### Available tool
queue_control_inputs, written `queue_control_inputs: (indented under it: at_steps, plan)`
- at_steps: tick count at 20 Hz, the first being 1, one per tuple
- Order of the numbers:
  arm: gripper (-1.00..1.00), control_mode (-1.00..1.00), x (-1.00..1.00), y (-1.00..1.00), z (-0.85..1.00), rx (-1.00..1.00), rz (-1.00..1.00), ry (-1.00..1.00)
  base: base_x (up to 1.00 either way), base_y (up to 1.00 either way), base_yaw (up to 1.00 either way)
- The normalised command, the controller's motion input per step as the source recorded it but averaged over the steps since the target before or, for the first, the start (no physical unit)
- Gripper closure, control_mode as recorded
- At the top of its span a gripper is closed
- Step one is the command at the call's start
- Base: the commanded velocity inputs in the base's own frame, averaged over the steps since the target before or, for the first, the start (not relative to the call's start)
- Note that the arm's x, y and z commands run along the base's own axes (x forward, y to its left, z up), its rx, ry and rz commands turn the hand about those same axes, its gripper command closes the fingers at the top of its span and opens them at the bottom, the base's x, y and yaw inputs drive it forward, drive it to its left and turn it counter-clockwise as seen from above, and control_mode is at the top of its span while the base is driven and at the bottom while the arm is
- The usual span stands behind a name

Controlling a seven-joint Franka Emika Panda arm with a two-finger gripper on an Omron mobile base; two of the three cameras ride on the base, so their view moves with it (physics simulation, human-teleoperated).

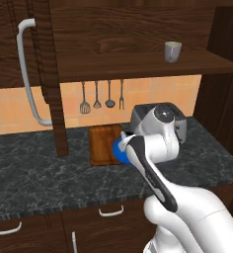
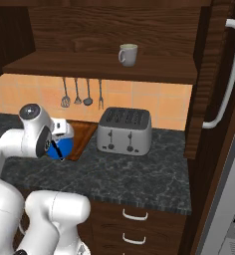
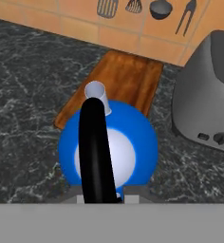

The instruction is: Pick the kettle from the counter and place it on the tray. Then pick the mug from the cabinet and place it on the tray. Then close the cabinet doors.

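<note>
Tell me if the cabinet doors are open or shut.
Open. Both cabinet doors stand swung outward, edge-on, leaving the cabinet shelf and the mug exposed.

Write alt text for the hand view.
A blue kettle with a black arched handle, seen from above, overlaps the near end of a wooden tray on the dark counter. A silver toaster stands right; utensils hang on the orange tiles.
</note>
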Motion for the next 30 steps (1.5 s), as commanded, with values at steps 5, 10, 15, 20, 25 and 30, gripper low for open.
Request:
queue_control_inputs:
  at_steps: [5,10,15,20,25,30]
  plan:
    - [1.00,-1.00,0.44,0.30,0.17,0.00,-0.06,-0.05,0.00,0.00,0.00]
    - [1.00,-1.00,0.63,0.13,0.09,0.00,-0.02,0.00,0.00,0.00,0.00]
    - [1.00,-1.00,0.69,0.00,-0.01,0.00,0.00,0.05,0.00,0.00,0.00]
    - [1.00,-1.00,0.73,0.01,-0.06,0.00,-0.03,0.05,0.00,0.00,0.00]
    - [1.00,-1.00,0.64,0.07,-0.01,0.00,-0.02,0.23,0.00,0.00,0.00]
    - [1.00,-1.00,0.46,0.06,-0.05,0.00,0.00,0.07,0.00,0.00,0.00]
